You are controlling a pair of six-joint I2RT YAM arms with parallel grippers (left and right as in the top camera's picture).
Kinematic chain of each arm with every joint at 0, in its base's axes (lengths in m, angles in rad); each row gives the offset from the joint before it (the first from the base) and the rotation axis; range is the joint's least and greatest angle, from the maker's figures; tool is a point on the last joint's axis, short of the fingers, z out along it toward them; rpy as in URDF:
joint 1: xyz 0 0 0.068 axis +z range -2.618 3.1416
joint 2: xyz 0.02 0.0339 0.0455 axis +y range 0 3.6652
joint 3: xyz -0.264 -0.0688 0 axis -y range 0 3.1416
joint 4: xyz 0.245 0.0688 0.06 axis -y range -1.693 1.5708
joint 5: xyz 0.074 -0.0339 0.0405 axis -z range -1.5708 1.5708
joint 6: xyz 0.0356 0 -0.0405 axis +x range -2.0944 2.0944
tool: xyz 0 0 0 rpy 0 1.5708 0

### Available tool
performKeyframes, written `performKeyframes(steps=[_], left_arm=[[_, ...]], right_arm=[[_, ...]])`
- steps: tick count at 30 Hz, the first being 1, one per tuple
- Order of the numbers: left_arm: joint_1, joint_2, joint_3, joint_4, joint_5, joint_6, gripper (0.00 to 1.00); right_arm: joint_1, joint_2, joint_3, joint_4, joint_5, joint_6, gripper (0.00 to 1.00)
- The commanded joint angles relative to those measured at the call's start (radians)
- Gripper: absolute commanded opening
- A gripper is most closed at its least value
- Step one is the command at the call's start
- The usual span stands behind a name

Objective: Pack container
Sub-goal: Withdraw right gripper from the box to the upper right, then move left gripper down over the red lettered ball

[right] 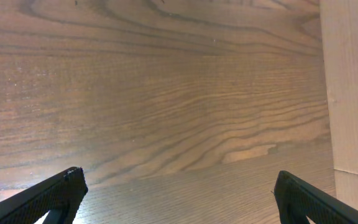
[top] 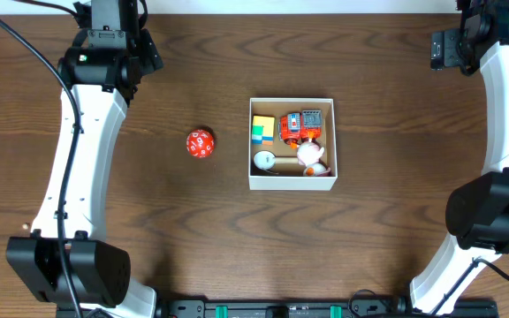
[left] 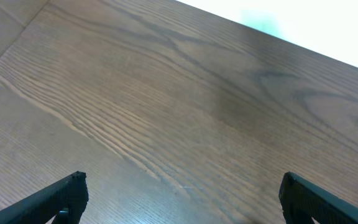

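The container (top: 292, 180), a square shallow box with white walls, sits at the table's middle. Inside lie a yellow-green-blue block (top: 262, 129), an orange-red toy (top: 297, 127), a white round toy (top: 264, 160) and a white-pink toy (top: 311, 156). A red many-sided die (top: 200, 143) lies on the table left of the box. My left gripper (left: 182, 193) is open and empty at the far left, over bare wood. My right gripper (right: 179, 190) is open and empty at the far right, over bare wood. Neither wrist view shows the box or the die.
The table is dark brown wood (top: 369, 230). A pale tan surface (right: 353, 93) borders the table at the right of the right wrist view. Both arm bases stand at the front corners.
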Motion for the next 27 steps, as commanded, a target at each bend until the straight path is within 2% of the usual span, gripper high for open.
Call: performKeyframes(steps=[1, 8, 15, 23, 27], left_arm=[[0.001, 0.011, -0.006, 0.002, -0.005, -0.007, 0.98], [-0.001, 0.013, -0.023, -0.024, 0.021, -0.012, 0.98], [-0.002, 0.015, -0.027, -0.074, 0.048, -0.181, 0.98], [-0.018, 0.062, -0.090, -0.073, 0.269, -0.143, 0.98], [-0.051, 0.140, -0.108, -0.070, 0.303, -0.042, 0.99]], right_arm=[[-0.003, -0.021, 0.013, -0.001, -0.004, 0.014, 0.99], [-0.003, -0.021, 0.013, -0.001, -0.004, 0.014, 0.99], [-0.003, -0.021, 0.013, 0.000, -0.004, 0.014, 0.99], [-0.003, -0.021, 0.013, -0.001, -0.004, 0.014, 0.99], [-0.003, -0.021, 0.013, 0.000, -0.004, 0.014, 0.99]])
